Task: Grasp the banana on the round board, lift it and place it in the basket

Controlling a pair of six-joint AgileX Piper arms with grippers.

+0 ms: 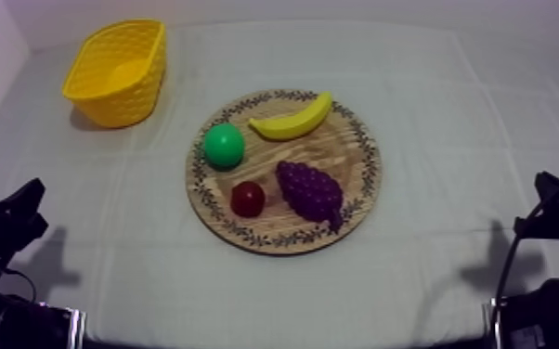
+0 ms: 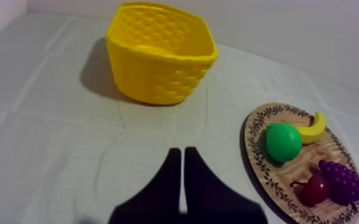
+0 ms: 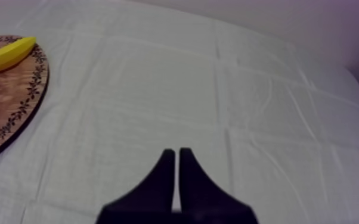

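The banana (image 1: 292, 118) lies on its side at the far edge of the round wooden board (image 1: 344, 153), its curve running along the patterned rim, with no hand on it. Near it, toward the left arm's side, sits a round green fruit (image 1: 224, 146), apart from the banana. On the near half of the board a small red fruit (image 1: 248, 199) lies close beside a bunch of grapes (image 1: 309, 190); whether those two touch cannot be told.

The board rests about the middle of the bench (image 1: 450, 111), on the grey-white cloth. The yellow basket (image 1: 130, 100) stands upright at the far left of the bench, well apart from the board.

The left hand (image 2: 182, 152) is held well above the cloth at the near left. Its two black fingers lie together in a narrow wedge with nothing held, and they point toward the stretch of cloth between the basket and the board. The right hand (image 3: 174, 153) is at the near right, fingers likewise pressed together and holding nothing. It is over bare cloth, off to the side of the board's rim.
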